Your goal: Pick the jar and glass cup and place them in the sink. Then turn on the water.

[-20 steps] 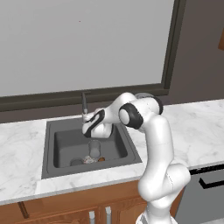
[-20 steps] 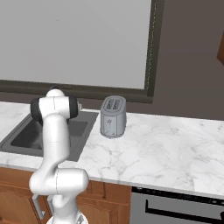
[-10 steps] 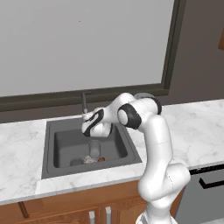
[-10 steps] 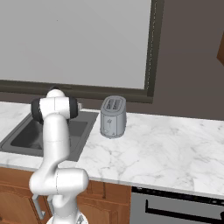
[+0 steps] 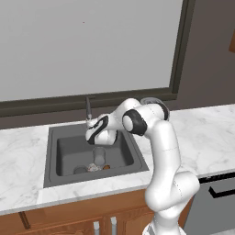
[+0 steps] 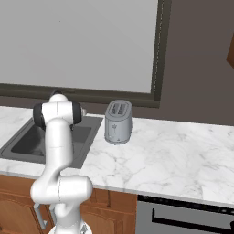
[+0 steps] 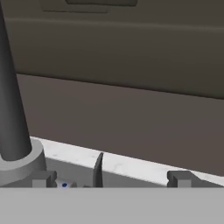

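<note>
The dark grey sink (image 5: 69, 153) is set into the marble counter, and its slim dark faucet (image 5: 88, 108) stands at the back rim. On the basin floor the grey glass cup (image 5: 98, 155) stands upright. Just in front of it the jar (image 5: 95, 168) seems to lie on its side, with brown bits beside it. My gripper (image 5: 90, 126) hovers over the back of the basin, right at the faucet's foot. In the hand view the faucet column (image 7: 11, 109) rises at the left, a thin dark lever (image 7: 98, 168) stands in the middle, and my gripper (image 7: 109, 180) is open with its fingertips (image 7: 178, 177) wide apart.
A silver toaster (image 6: 118, 121) stands on the counter to the right of the sink (image 6: 27, 141). A dark window frame runs along the wall behind the faucet. Bare marble counter (image 5: 206, 133) stretches to the right, and an oven front sits below it.
</note>
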